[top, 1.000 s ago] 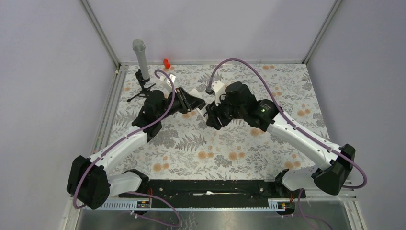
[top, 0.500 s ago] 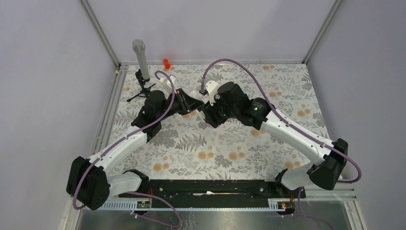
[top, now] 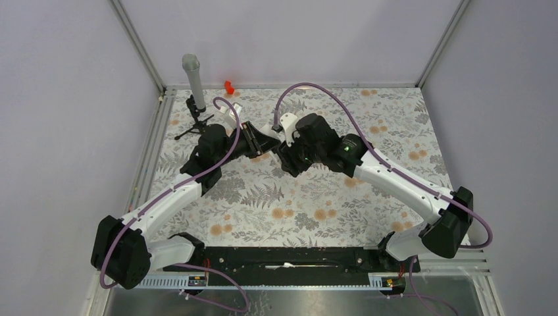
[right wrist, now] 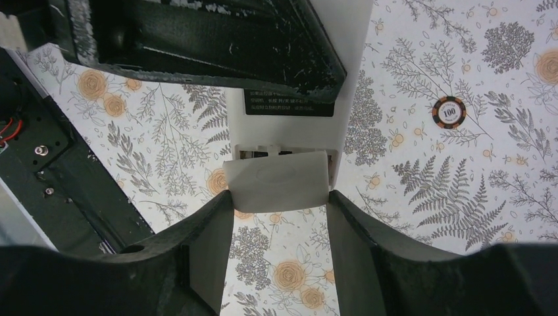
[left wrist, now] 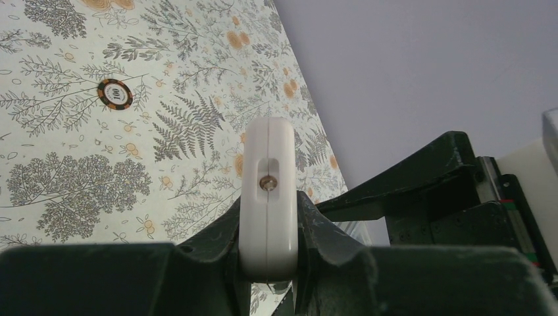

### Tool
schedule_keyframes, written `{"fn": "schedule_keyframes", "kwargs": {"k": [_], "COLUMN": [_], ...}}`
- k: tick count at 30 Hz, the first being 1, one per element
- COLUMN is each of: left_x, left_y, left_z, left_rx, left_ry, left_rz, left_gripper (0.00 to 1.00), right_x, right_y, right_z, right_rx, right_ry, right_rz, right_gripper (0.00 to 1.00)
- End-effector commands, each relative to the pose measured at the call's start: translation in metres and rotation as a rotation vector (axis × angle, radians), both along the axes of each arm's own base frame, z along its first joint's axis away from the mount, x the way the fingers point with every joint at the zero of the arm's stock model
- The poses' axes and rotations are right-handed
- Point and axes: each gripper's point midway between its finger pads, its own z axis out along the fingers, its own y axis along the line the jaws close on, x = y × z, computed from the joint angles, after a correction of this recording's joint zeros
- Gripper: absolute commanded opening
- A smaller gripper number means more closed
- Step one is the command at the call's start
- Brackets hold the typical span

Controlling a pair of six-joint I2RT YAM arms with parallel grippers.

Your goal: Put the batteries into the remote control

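- White plastic remote control (left wrist: pixel 266 164) clamped edge-on in the left gripper (left wrist: pixel 268 230), jaws closed hard on its two broad faces; held up off the floral table cover (left wrist: pixel 79 164), over the far middle of the table.
- Shows to the left wrist camera only its narrow end, with a slot and a small metal-looking stud inside.
- Turns its plain white back and a black label (right wrist: pixel 289 103) toward the right wrist camera; just below the label, a thin dark opening, contents too dark to make out.
- Pinched by its two side edges in the right gripper (right wrist: pixel 278 204): a small flat white cover piece (right wrist: pixel 276 181), jaws about halfway apart and bearing on it.
- Meets the remote at that opening with its upper edge; seated or merely touching, cannot tell.
- Crossing the top of the right wrist view, over the remote: one black finger of the left gripper.
- Flat on the cloth, apart from both grippers: a brown poker chip (right wrist: pixel 449 110) marked 100.
- At the far left corner: a small black tripod (top: pixel 191 79) carrying a grey tube, and near it, at the far edge, a little red object (top: pixel 228 85).
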Motion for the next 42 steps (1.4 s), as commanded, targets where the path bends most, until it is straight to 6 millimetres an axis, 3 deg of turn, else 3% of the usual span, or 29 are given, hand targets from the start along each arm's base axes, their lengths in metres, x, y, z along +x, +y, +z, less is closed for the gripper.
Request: {"fn": "schedule_keyframes", "kwargs": {"k": [1, 30, 42], "left_x": [-0.003, -0.017, -0.017], "left_y": [-0.002, -0.005, -0.009], "left_z": [0.036, 0.042, 0.041], "left_rx": [-0.044, -0.078, -0.079], "left_ry": [-0.117, -0.171, -0.118], "left_rz": [-0.020, -0.085, -0.100], "left_gripper": [0.00, 0.00, 0.00], "right_x": [0.004, 0.006, 0.011], "right_y": [0.000, 0.009, 0.011], "right_z": [0.007, 0.007, 0.007], "right_rx": [-0.005, 0.020, 0.014], "right_ry": [-0.017, 0.005, -0.003], "right_rz": [-0.025, -0.031, -0.046], "right_gripper": [0.46, 0.46, 0.47]}}
